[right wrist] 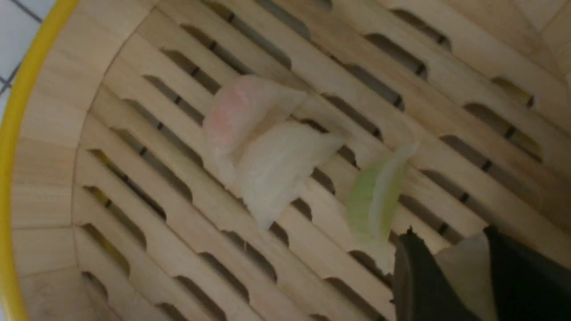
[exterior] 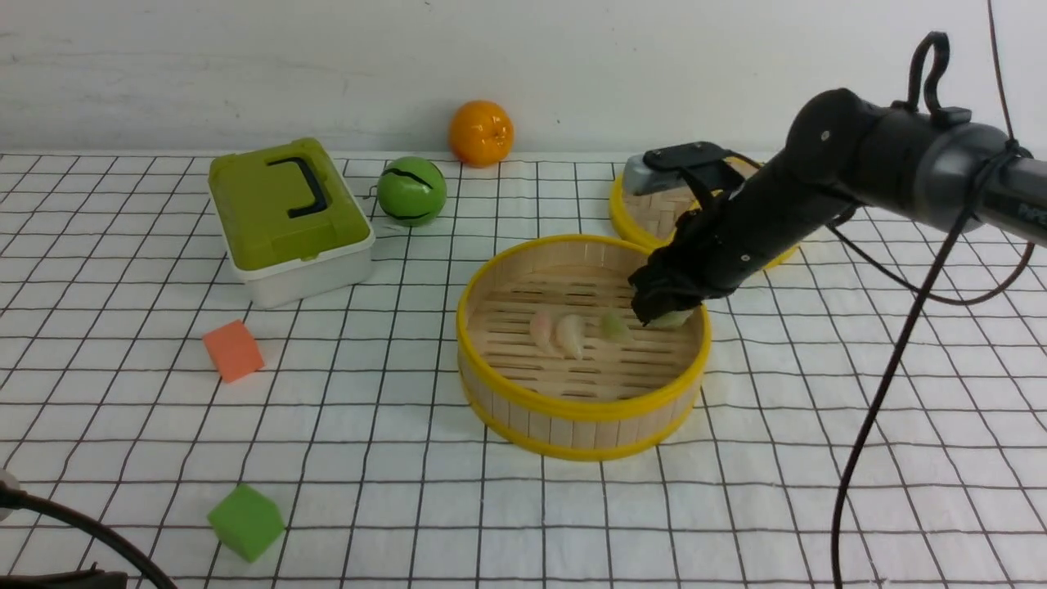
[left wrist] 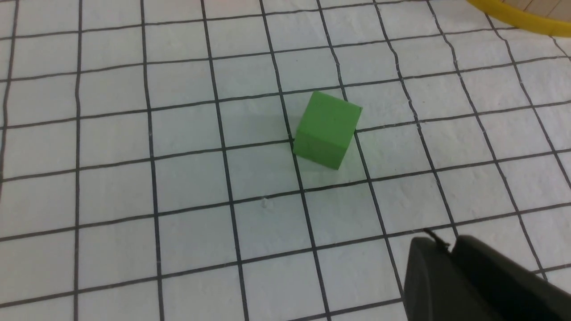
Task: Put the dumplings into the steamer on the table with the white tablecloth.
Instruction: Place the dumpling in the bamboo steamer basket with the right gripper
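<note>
Right of steamer (exterior: 572,421), arm lettering (exterior: 1034,214) (cropped)

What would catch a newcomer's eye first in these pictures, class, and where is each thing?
The yellow-rimmed steamer stands mid-scene on the white tablecloth, three dumplings on its slats. The black right claw reaches into its right side, shut on a fourth dumpling. A bright orange ball sits by the back wall.
</note>
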Motion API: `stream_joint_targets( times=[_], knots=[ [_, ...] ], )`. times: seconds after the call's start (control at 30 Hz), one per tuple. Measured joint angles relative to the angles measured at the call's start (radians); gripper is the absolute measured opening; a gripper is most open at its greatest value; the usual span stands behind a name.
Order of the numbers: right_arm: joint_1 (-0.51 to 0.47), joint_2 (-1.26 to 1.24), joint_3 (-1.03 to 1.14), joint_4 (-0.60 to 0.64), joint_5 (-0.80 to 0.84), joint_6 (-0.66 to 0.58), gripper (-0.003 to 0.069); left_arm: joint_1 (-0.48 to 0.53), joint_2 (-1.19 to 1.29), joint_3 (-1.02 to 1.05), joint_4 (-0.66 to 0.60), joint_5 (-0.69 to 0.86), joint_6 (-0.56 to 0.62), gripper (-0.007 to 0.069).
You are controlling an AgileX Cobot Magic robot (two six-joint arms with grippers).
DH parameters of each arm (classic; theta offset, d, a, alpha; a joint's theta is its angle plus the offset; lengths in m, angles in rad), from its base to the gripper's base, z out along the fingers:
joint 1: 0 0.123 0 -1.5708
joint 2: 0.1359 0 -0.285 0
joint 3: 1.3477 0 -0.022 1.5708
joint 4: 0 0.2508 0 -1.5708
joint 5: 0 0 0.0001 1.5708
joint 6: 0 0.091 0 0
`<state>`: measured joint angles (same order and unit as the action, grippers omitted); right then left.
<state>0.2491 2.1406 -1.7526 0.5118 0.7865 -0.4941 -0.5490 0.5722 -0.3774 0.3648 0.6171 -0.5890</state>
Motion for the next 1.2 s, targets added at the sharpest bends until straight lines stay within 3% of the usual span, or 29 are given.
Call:
stream_joint_targets(
  times=[0.6, 0.8, 0.93, 1.07, 1.2],
  knots=[
    [0.0, 0.065, 0.0, 0.07, -0.081, 0.046, 0.0199, 0.0, 0.0, 0.0, 0.0, 0.0, 0.0, 0.007],
    [0.004, 0.064, -0.002, 0.088, -0.063, 0.105, 0.037, 0.0, 0.0, 0.0, 0.0, 0.0, 0.0, 0.0074],
    [0.006, 0.055, -0.002, 0.084, -0.054, 0.119, 0.0425, 0.0, 0.0, 0.0, 0.0, 0.0, 0.0, 0.0076],
    [0.005, 0.016, -0.002, 0.042, -0.032, 0.125, 0.0426, 0.0, 0.0, 0.0, -0.001, 0.0, 0.0, 0.008],
    [0.003, -0.084, -0.002, -0.082, -0.001, 0.159, 0.0365, 0.0, 0.0, 0.0, -0.003, 0.0, 0.0, 0.0086]
  ],
)
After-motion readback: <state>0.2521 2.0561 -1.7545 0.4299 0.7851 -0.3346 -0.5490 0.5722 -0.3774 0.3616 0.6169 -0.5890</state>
